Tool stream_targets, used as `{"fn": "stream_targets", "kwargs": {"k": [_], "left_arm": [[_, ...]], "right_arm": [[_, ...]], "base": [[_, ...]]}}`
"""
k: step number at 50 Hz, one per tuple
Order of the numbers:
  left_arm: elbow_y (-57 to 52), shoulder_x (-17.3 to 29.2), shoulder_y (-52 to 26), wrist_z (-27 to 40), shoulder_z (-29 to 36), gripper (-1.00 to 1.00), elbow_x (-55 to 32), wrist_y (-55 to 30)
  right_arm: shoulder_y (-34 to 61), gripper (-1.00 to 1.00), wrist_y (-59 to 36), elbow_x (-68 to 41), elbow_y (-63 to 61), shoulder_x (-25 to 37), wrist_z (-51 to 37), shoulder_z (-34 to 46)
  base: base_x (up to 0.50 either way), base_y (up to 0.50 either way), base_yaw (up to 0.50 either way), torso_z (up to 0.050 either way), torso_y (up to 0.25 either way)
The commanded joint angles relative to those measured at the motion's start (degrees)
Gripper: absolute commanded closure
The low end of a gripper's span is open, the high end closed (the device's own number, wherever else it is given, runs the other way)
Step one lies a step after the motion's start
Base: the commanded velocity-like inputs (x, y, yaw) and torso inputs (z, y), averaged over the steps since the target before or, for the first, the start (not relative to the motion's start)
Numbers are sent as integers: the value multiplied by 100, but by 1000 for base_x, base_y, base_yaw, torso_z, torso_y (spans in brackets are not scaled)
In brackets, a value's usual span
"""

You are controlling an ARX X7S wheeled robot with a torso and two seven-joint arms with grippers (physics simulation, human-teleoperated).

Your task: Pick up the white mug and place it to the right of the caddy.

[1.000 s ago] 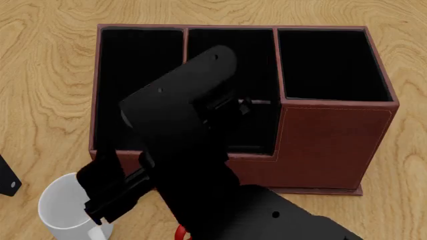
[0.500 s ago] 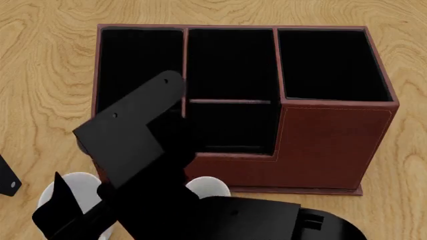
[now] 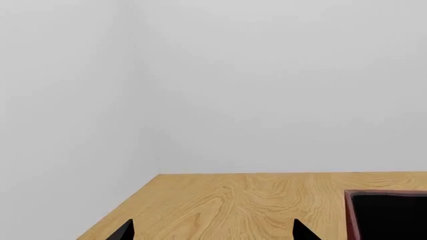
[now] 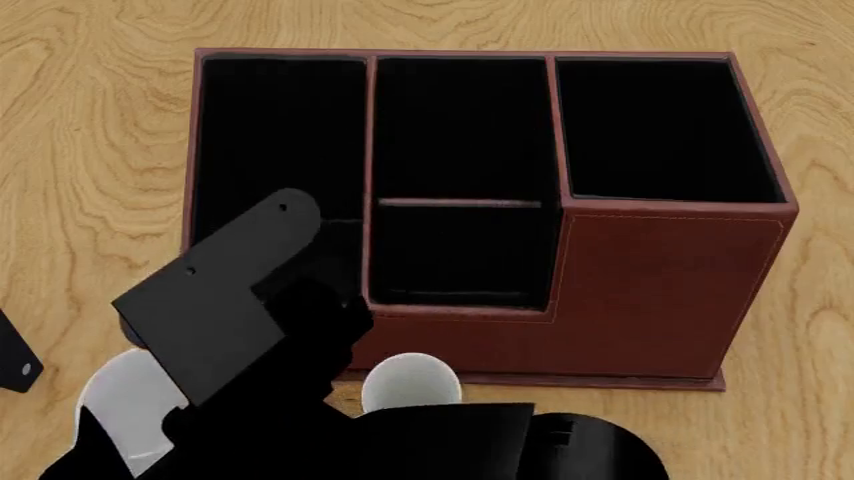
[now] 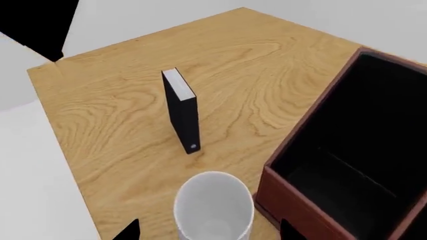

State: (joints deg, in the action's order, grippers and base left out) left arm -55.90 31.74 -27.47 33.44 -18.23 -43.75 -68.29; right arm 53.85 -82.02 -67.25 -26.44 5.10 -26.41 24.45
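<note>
The white mug [image 4: 118,405] stands at the near left, off the caddy's [image 4: 667,290] front left corner, partly covered by my right arm [image 4: 227,300]. In the right wrist view the white mug [image 5: 213,206] stands upright, mouth up, between the two tips of my right gripper [image 5: 208,232], which is open and just above it, not touching. Its handle is hidden. The caddy's corner also shows in the right wrist view [image 5: 293,195]. My left gripper [image 3: 213,232] is open and empty over bare table, with a caddy corner [image 3: 348,210] at its side.
A second mug's white inside [image 4: 411,385] shows just in front of the caddy. A small black box [image 5: 181,110] stands upright beyond the white mug, also at the head view's left edge [image 4: 16,362]. The wooden table [image 4: 80,150] ends at a wall.
My right arm has swung left and down from over the caddy to over the white mug. The caddy's middle compartments and the second mug are now uncovered.
</note>
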Motion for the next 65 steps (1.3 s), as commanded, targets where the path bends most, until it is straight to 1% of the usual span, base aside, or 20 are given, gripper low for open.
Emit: {"fn": "stream_targets", "kwargs": {"k": [1, 11, 33, 65], "left_arm": [[53, 58, 92, 11, 27, -100, 17, 141], [106, 96, 118, 34, 103, -100, 48, 230], [167, 141, 69, 112, 177, -100, -18, 287], [269, 211, 221, 171, 339, -100, 74, 521]], "right_arm": [[19, -100, 108, -74, 250, -4, 36, 217], [46, -100, 301, 30, 504, 68, 206, 563], [92, -100, 505, -81, 866, 149, 307, 873], [-76, -100, 1248, 517, 1525, 362, 1006, 1604]], "base": [[0, 0, 0, 0, 0], [0, 0, 0, 0, 0], [0, 0, 0, 0, 0], [0, 0, 0, 0, 0]]}}
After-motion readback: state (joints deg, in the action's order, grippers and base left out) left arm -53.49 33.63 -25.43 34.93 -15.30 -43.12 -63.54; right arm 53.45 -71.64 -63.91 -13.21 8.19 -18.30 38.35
